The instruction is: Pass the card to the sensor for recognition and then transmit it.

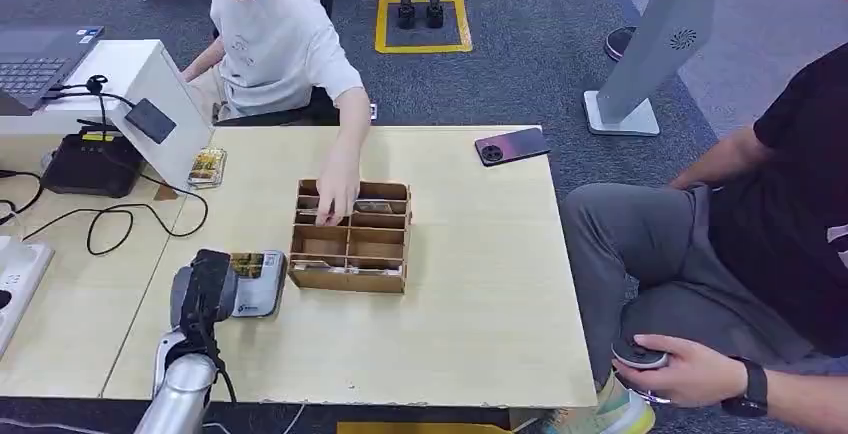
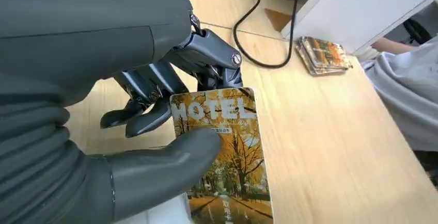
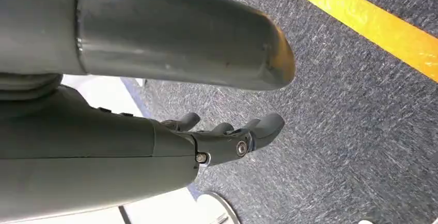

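My left hand [image 1: 205,289] is at the table's near left and grips a card [image 2: 227,152] printed with yellow trees and the word HOTEL. The thumb [image 2: 170,162] presses on the card's face and the darker fingers [image 2: 150,105] curl behind its top edge. The card [image 1: 248,264] is held over a flat white-grey case on the table. The sensor [image 1: 150,120], a black pad, sits on the sloped face of a white box [image 1: 165,84] at the far left. My right hand [image 3: 227,139] hangs over grey carpet with its fingers loosely apart and nothing in them.
A wooden compartment box [image 1: 350,236] stands mid-table, and a person's hand [image 1: 337,194] reaches into it. A stack of cards [image 1: 207,166] lies by the white box, near cables [image 1: 120,219] and a black device [image 1: 92,162]. A phone [image 1: 511,145] lies far right. Another person sits at the right.
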{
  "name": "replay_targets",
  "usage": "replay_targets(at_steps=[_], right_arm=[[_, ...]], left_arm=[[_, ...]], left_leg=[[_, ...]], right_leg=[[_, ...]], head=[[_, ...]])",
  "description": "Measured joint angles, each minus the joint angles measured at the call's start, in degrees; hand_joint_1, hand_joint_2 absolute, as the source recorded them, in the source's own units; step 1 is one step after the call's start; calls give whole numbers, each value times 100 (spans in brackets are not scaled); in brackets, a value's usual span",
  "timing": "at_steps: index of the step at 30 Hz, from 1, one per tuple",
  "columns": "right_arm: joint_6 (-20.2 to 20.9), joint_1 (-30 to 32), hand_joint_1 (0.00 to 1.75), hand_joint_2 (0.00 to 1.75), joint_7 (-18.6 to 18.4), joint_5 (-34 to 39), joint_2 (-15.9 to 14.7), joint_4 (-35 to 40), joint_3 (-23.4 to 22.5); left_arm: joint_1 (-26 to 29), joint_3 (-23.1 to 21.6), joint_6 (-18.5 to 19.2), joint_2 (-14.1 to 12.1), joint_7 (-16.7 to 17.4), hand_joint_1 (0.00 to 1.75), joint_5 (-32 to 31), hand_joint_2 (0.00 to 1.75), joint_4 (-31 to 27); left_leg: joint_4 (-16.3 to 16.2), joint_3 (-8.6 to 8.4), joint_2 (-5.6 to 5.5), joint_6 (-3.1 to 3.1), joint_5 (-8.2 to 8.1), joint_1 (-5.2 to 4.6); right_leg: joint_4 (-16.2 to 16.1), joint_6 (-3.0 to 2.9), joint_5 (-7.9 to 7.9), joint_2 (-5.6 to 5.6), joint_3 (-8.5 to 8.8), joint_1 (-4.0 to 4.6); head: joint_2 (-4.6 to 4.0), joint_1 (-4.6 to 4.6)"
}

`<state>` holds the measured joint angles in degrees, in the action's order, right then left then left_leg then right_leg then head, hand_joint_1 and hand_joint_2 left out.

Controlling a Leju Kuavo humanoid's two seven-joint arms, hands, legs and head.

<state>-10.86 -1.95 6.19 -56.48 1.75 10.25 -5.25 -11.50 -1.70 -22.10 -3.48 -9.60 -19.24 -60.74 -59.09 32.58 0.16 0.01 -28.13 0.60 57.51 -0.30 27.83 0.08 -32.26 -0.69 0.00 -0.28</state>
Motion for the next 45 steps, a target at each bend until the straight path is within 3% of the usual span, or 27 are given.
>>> replay_targets(at_steps=[6,11,18,25,39,45], right_arm=[[2,-2,0,0,42,-13,0,0,-9],[9,-1,0,0,42,-50,0,0,-15],[9,-1,0,0,42,-50,0,0,-52],[101,-11,0,0,22,-120,2,0,-83],[96,-46,0,0,9,-260,20,0,-105],[98,-75,0,0,-39,-280,55,2,-105]], left_arm=[[0,-20,153,-7,138,175,-228,175,15],[-1,-147,6,-13,289,175,-767,175,26],[-1,-251,-20,-24,319,175,-859,175,37],[-83,-400,-547,-39,669,175,-2236,175,308],[-114,-404,-903,-4,839,175,-3311,175,878],[-160,-404,-892,24,765,175,-3252,175,997]], left_leg=[[0,0,0,0,0,0],[0,-1,-1,0,0,-1],[0,0,-1,0,0,-1],[0,-1,-2,0,0,-1],[0,-3,-2,0,0,-1],[1,-12,-3,0,1,-1]], right_leg=[[0,0,0,-1,1,0],[0,0,0,-1,2,0],[0,0,0,-1,2,0],[0,0,0,-2,4,0],[0,0,0,-2,5,0],[1,0,0,-5,16,0]], head=[[0,0],[2,0],[0,0],[0,0],[0,0],[0,-2]])
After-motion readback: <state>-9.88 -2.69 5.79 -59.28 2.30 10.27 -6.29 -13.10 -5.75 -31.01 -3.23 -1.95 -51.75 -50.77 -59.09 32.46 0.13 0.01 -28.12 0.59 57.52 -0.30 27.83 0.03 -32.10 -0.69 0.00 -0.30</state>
